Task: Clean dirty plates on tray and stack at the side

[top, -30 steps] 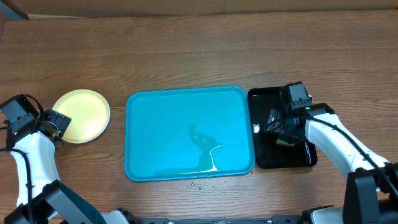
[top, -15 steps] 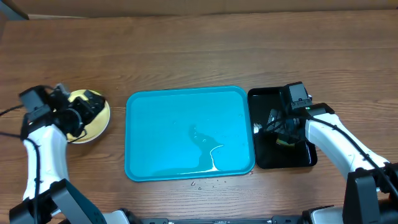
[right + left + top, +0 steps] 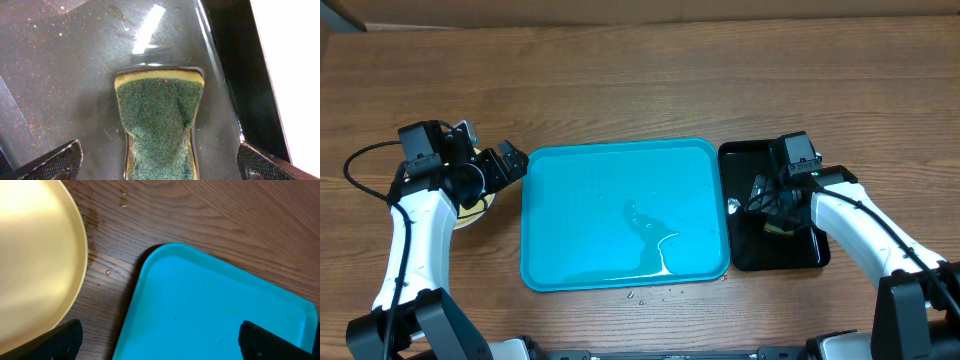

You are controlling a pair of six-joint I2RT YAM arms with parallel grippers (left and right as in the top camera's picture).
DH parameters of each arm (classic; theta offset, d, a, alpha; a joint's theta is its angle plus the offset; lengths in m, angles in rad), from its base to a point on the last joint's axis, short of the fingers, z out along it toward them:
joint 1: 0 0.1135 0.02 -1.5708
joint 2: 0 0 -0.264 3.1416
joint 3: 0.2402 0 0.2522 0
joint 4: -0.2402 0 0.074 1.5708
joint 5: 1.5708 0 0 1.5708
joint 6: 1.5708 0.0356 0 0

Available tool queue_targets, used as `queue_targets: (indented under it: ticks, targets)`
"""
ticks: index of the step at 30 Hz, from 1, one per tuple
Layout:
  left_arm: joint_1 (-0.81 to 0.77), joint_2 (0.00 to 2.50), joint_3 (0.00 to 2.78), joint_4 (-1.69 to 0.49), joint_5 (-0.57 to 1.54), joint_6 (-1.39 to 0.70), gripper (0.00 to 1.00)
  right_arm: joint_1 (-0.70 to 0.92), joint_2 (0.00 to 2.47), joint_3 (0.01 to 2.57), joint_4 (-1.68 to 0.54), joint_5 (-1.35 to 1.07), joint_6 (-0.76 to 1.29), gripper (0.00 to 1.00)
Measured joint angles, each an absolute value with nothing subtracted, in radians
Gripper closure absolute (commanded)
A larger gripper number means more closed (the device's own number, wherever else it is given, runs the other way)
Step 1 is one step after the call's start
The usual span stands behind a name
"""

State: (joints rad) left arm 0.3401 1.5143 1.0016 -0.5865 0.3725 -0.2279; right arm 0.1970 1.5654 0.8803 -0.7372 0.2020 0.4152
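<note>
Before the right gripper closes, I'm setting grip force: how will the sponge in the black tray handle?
Probably squashy: the sponge looks creased. Likely waterlogged, since the black tray glistens wet. Its rough green top should grip.

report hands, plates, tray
Left hand open by tray corner. Right hand open over sponge in black tray. Yellow plate beside tray, none on it.

Bright even light; glare streaks the black tray [image 3: 75, 75].
</note>
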Motion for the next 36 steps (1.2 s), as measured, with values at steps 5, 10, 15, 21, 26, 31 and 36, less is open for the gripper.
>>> queue_targets:
  ticks: [5,10,15,21,26,31,36]
  targets:
    - [0.34,1.514,1.002,-0.587,0.365,-0.228,0.0,0.197,1.565,0.88,-0.737,0.202,0.414,0.0]
    - [0.34,1.514,1.002,-0.587,0.363,-0.228,0.0,0.197,1.565,0.88,-0.737,0.202,0.415,0.0]
    - [0.34,1.514,1.002,-0.587,0.362,-0.228,0.0,0.197,1.565,0.88,-0.737,0.202,0.415,0.0]
    - [0.34,1.514,1.002,-0.587,0.363,-0.228,0.0,0.197,1.562,0.88,-0.733,0.202,0.415,0.0]
    - [0.34,1.514,1.002,-0.587,0.363,-0.228,0.0,0.197,1.48,0.88,-0.734,0.202,0.415,0.0]
    - [0.34,1.514,1.002,-0.587,0.363,-0.228,0.0,0.197,1.262,0.88,-0.733,0.202,0.415,0.0]
    - [0.34,1.514,1.002,-0.587,0.362,-0.228,0.0,0.197,1.013,0.88,-0.733,0.202,0.415,0.0]
